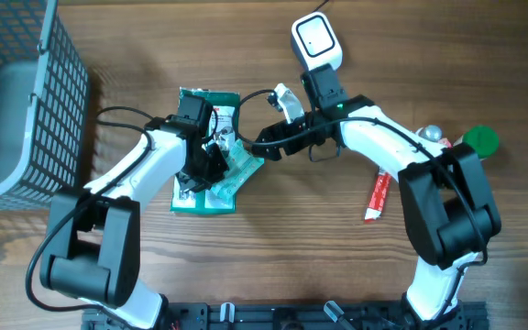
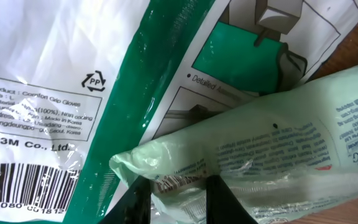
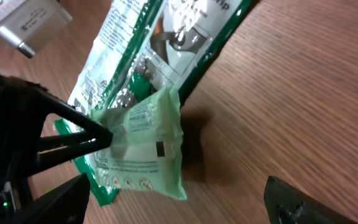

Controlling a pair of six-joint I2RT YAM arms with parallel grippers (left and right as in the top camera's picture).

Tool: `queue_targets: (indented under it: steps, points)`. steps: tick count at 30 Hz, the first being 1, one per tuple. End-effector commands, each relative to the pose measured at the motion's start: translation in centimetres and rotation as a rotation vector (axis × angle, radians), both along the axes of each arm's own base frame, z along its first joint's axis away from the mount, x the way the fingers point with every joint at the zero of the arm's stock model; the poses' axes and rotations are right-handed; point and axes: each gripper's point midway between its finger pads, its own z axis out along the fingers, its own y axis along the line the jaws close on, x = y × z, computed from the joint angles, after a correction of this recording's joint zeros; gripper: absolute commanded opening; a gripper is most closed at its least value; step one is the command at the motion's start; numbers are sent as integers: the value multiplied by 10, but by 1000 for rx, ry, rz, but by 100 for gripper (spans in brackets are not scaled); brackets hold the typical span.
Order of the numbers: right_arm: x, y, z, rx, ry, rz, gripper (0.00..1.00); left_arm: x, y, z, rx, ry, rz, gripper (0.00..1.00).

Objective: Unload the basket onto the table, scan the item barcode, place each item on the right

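judging the pale green packet (image 2: 272, 155) as light, soft and crinkly: a filmy pouch, glossy and likely slippery, apt to fold or sag if lifted by one corner. lying askew across a green-and-white glove pack (image 2: 36, 50), itself flat on the wooden table (image 3: 303, 93), left of centre between the two arms. pinched by its body, in from the crimped end seam, by the left gripper (image 2: 176, 183), jaws drawn close on the film with a bunched part of the body between them. best taken on the flat seam or along a side edge, never across the puffy middle, and turned gently to keep the printed face taut for reading. right gripper (image 3: 176, 199) spread wide, empty, poised near the packet. readable on the glove pack: "3M Co., Ltd.", "Product : Comfort Grip Gloves", "Size : L", a "PP" recycling triangle, "Detailed" beside a drawn panel, and a barcode (image 2: 23, 183) with digits cut off at the frame edge. on the packet itself, dense small print too fine to read, bar the letters "ENING" at one end; a small dark block on its face, perhaps a code, impossible to tell.
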Motion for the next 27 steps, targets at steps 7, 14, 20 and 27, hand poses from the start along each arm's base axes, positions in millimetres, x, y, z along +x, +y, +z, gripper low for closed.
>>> queue_targets:
  steps: [7, 14, 20, 27]
  points:
    - [-30, 11, -21, 109, 159, -29, 77, -7, 9, -24, 66, 56, 6, 21]
    - [-37, 30, -22, 122, 177, -53, 63, -7, 10, -24, 70, 55, 6, 21]
    - [-36, 43, -22, 115, 199, -114, 52, -6, 11, -24, 80, 52, 7, 21]
    - [-35, 44, -32, 51, 165, -143, 59, -6, 11, -24, 80, 52, 7, 22]
